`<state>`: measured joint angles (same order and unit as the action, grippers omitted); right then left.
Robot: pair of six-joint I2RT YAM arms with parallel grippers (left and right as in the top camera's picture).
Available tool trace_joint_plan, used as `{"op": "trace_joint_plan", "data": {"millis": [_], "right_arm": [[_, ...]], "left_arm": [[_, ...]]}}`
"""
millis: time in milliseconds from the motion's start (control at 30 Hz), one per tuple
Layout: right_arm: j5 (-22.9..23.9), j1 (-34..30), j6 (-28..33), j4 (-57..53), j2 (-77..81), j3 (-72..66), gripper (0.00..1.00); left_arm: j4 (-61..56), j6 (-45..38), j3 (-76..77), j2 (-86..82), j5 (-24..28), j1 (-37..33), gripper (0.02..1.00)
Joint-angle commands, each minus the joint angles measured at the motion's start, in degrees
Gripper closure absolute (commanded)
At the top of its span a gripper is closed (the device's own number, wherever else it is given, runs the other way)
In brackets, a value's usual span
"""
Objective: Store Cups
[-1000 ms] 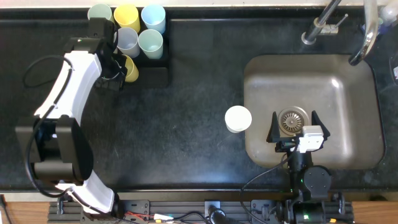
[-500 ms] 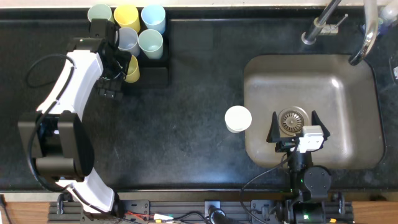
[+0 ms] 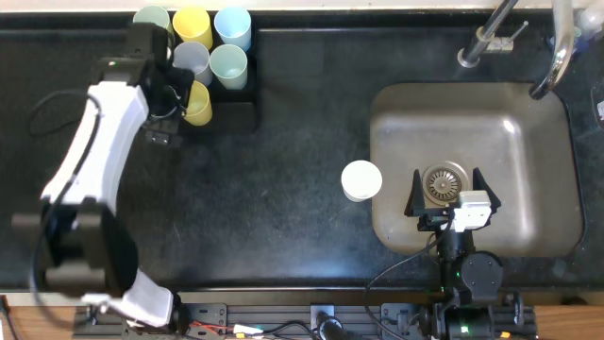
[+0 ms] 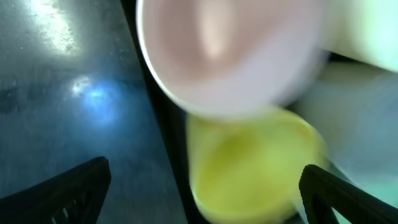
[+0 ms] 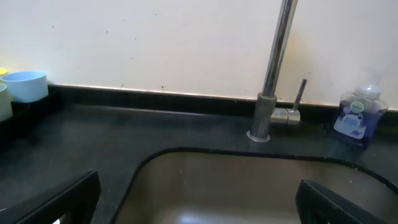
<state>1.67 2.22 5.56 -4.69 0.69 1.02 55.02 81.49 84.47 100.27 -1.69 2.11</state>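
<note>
Matt pastel plastic cups [image 3: 228, 64], black plastic rack [image 3: 238, 115], speckled semi-gloss dark worktop [image 3: 269, 222], brushed steel sink [image 3: 533, 118], polished metal tap [image 5: 277, 62].

The tabletop [image 3: 283, 217] is black with a fine pale speckle. The cup rack [image 3: 236, 115] is plain black. Its cups are a pale green cup [image 3: 151, 19], a yellow cup [image 3: 192, 23], a light blue cup [image 3: 232, 25], a whitish-lilac cup [image 3: 194, 59], a mint cup [image 3: 228, 64] and a second yellow cup [image 3: 198, 102] (slightly duller than the first). The lone cup [image 3: 361, 179] is white. The sink [image 3: 528, 142] is steel grey. The left arm [image 3: 104, 132] is white with black joints. The soap bottle [image 5: 356, 118] is blue with a white cap.
</note>
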Motion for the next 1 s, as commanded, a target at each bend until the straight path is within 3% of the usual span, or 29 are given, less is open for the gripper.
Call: {"op": "trace_joint_plan", "data": {"millis": [33, 200, 400, 600, 667, 800, 1000], "right_arm": [[-0.4, -0.4, -0.5, 0.3, -0.4, -0.7, 0.005], [-0.4, -0.4, -0.5, 0.3, -0.4, -0.7, 0.005], [-0.4, -0.4, -0.5, 0.3, -0.4, -0.7, 0.007], [-0.4, -0.4, -0.5, 0.3, -0.4, -0.7, 0.005], [-0.4, -0.4, -0.5, 0.3, -0.4, -0.7, 0.005], [-0.4, -0.4, -0.5, 0.3, -0.4, -0.7, 0.003], [-0.4, -0.4, -0.5, 0.3, -0.4, -0.7, 0.005]], "left_arm": [[-0.7, -8.9, 0.2, -9.8, -0.4, 2.6, 0.02], [0.8, -28.6, 0.1, -21.4, -1.0, 4.4, 0.02], [9.6, -61.3, -1.7, -36.0, -1.4, 4.1, 0.02], [7.9, -81.7, -16.5, -51.7, -1.4, 3.9, 0.02], [4.1, -86.1, -25.4, -58.1, -1.8, 3.9, 0.023], [-10.1, -86.4, -44.8, -70.8, -3.5, 3.9, 0.02], [-41.6, -86.0, -68.7, -84.7, -3.3, 3.9, 0.02]]}}
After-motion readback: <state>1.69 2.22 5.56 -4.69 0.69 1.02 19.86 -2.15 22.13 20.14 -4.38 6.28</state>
